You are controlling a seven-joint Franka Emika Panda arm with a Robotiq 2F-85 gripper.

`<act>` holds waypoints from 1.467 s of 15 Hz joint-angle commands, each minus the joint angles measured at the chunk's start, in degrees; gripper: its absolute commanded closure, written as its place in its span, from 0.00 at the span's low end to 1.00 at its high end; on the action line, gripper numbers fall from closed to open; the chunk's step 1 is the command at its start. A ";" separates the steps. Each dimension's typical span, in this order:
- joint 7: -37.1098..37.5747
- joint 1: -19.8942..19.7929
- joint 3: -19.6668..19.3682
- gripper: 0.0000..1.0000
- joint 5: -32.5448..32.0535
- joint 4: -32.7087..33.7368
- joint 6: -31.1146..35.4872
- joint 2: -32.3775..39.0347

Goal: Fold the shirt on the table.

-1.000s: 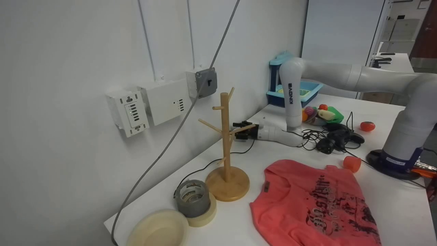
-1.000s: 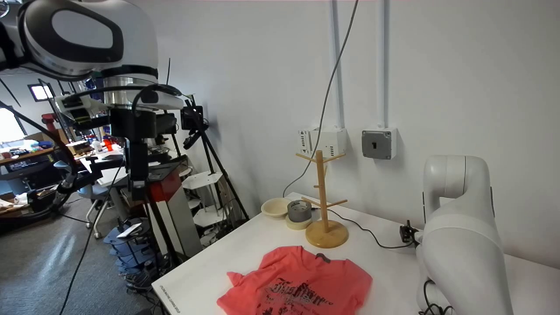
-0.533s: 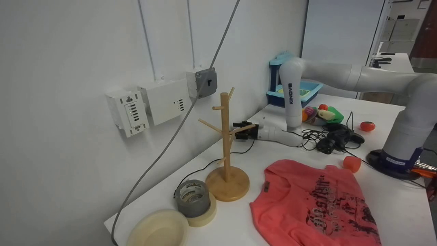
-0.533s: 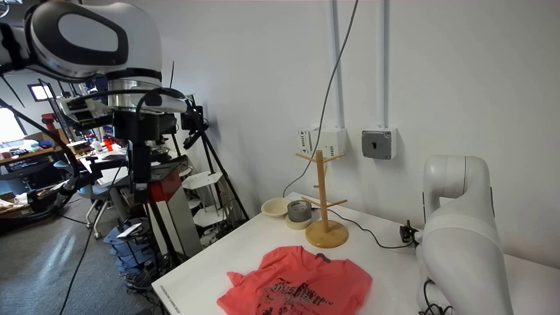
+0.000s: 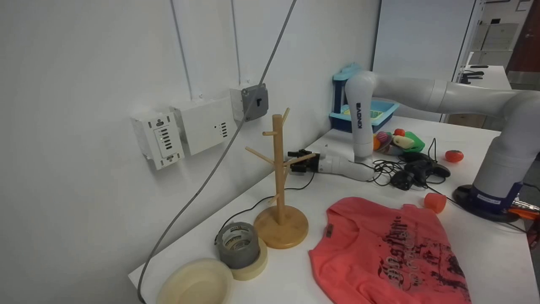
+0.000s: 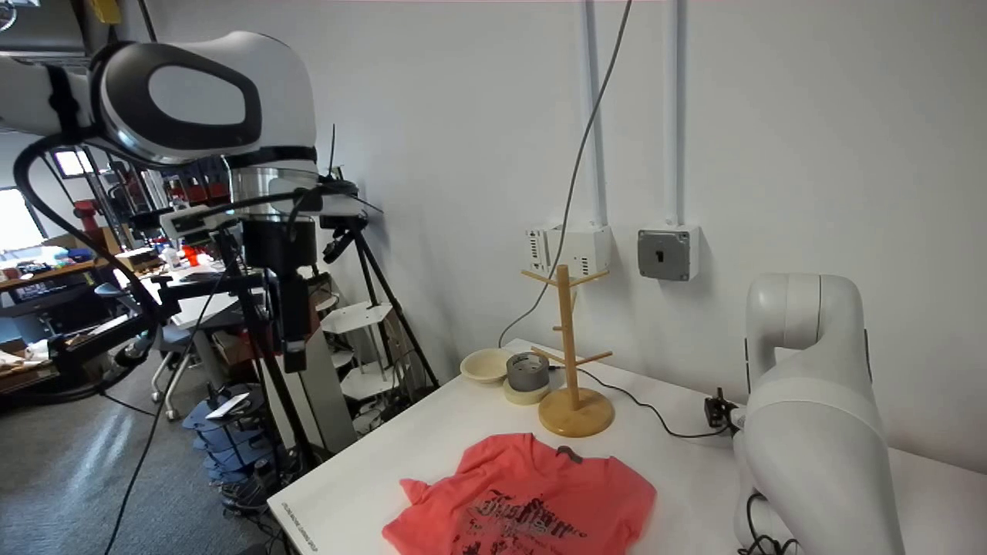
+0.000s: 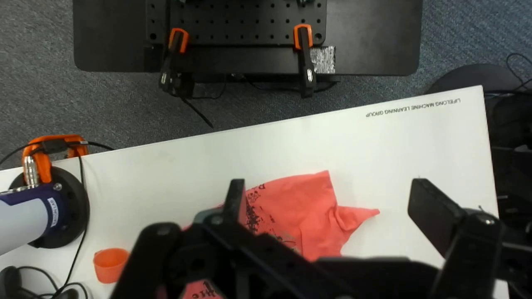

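Observation:
The salmon-red shirt (image 5: pixel 392 253) lies spread and wrinkled on the white table (image 5: pixel 278 278), dark lettering upward. Its lower part is cut off in both exterior views, and it also shows in an exterior view (image 6: pixel 532 501). In the wrist view, a hem corner and a pointed sleeve of the shirt (image 7: pixel 303 199) lie below and between the jaws. My gripper (image 7: pixel 330 197) is wide open and empty, well above the cloth. Its black linkage hides part of the shirt. In an exterior view, one dark finger (image 6: pixel 293 331) hangs left of the table (image 6: pixel 409 470), apart from the shirt.
A wooden mug tree (image 5: pixel 279 177), tape rolls (image 5: pixel 239 249) and a cream bowl (image 5: pixel 198 283) stand by the wall. A grey-white Kinova arm (image 6: pixel 817 432), black cables and an orange-red cup (image 5: pixel 435 202) are beside the shirt. The table's edge shows in the wrist view (image 7: pixel 291 121).
My arm and open gripper have moved down and to the right in an exterior view, nearer the table. The shirt and the other things have not moved.

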 commanded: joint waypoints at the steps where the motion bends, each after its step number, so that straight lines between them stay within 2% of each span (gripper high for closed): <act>1: 1.40 -0.75 -1.47 0.00 1.37 -1.40 6.74 1.85; 5: 5.36 -2.35 -2.35 0.00 1.13 -1.93 13.55 4.29; 9: 9.97 -4.23 -3.59 0.00 1.56 -1.86 17.19 5.34; 17: 10.54 -4.23 -3.56 0.00 0.79 -1.75 16.58 5.55; 22: 15.89 -6.42 -4.96 0.00 2.23 -1.27 18.51 10.37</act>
